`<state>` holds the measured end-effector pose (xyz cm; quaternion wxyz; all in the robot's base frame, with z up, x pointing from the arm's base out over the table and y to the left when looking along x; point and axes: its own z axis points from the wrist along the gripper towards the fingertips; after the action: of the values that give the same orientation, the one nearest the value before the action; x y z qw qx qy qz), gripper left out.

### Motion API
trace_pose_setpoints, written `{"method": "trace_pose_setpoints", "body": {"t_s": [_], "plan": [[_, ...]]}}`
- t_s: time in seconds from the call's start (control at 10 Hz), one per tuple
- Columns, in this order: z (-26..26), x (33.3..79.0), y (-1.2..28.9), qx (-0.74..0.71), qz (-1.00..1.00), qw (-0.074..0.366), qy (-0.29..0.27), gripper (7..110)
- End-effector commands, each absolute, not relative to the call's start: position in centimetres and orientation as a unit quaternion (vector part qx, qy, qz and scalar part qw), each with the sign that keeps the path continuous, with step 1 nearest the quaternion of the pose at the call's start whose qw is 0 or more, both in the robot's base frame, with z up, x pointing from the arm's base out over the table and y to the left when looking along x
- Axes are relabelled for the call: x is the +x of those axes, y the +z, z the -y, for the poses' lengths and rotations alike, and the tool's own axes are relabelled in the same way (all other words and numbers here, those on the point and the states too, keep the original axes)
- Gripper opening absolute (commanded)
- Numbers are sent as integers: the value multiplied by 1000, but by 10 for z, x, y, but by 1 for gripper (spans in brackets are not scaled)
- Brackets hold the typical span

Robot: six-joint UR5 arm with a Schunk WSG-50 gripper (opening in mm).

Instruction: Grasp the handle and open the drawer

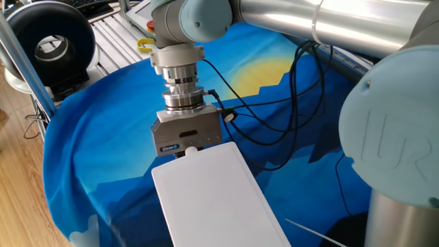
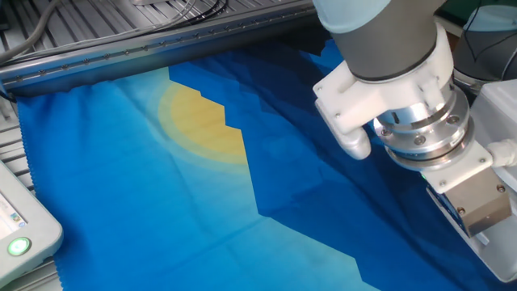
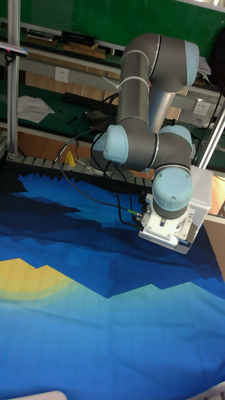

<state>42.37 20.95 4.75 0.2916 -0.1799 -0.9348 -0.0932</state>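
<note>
Down at the narrow front of the white box (image 1: 212, 195), the claw (image 1: 191, 148) sits against the handle (image 1: 191, 149); whether its fingers are spread or pinching cannot be told. Black cables (image 1: 288, 89) loop just behind over the blue cloth (image 2: 161, 186) on the bench. A yellow object (image 1: 144, 45) lies well apart.

White, rounded drawer (image 1: 209, 199) box flat on blue cloth; small round handle (image 1: 191, 149) at its narrow front.
</note>
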Motion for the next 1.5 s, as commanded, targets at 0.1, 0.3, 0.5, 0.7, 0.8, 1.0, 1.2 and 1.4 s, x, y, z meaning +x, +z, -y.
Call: {"method": "trace_pose_setpoints", "body": {"t_s": [0.1, 0.3, 0.5, 0.7, 0.8, 1.0, 1.2, 1.4], "plan": [[-210, 431, 52, -179, 937, 281, -104, 7], [-209, 440, 44, -180, 943, 260, -102, 7], [-208, 444, 42, -177, 946, 251, -102, 7], [-206, 444, 47, -176, 946, 252, -102, 7], [-207, 444, 48, -175, 946, 252, -103, 7], [-212, 444, 51, -178, 945, 253, -103, 7], [-214, 444, 53, -179, 946, 251, -103, 7], [-214, 444, 57, -178, 946, 249, -105, 7]]}}
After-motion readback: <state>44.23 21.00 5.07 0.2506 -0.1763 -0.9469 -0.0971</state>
